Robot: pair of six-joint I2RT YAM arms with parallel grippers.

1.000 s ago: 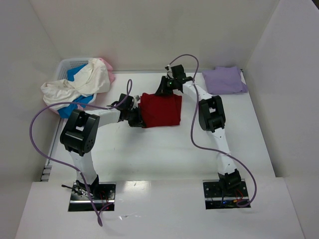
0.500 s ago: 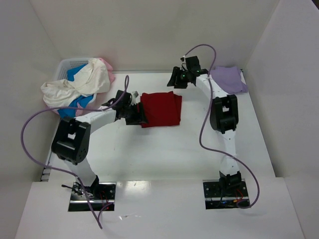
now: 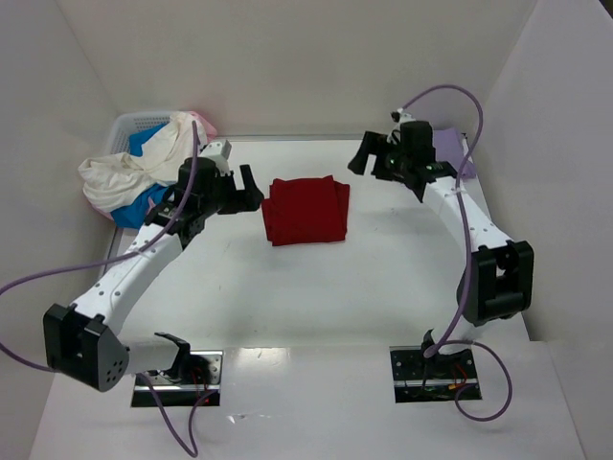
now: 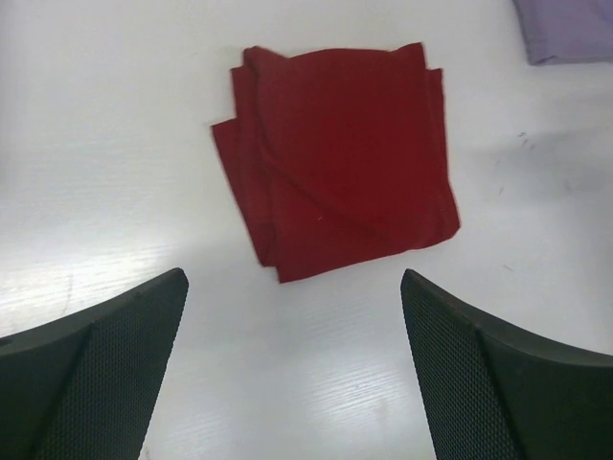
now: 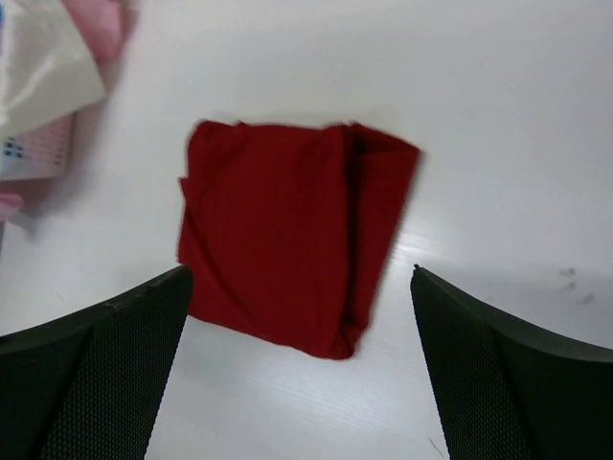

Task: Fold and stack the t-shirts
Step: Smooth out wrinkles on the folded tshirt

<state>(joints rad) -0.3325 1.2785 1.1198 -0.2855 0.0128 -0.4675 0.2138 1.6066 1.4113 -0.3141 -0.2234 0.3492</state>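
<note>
Gaping wide and empty, left end effector (image 3: 249,188), right end effector (image 3: 362,157), red t-shirt (image 3: 306,210) between

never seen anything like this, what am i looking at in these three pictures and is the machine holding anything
These are two robot arms bolted at the near edge of a white table. The wide picture looks down from above and behind them. The other two come from a camera on each wrist; the dark wedges at the bottom are that arm's own fingers. A folded dark red t-shirt lies flat mid-table. A lavender t-shirt sits at the far right. At far left, a white basket holds a heap: a cream-white shirt, a blue shirt and a pink shirt. The left tool and right tool are both open, holding nothing.
</note>
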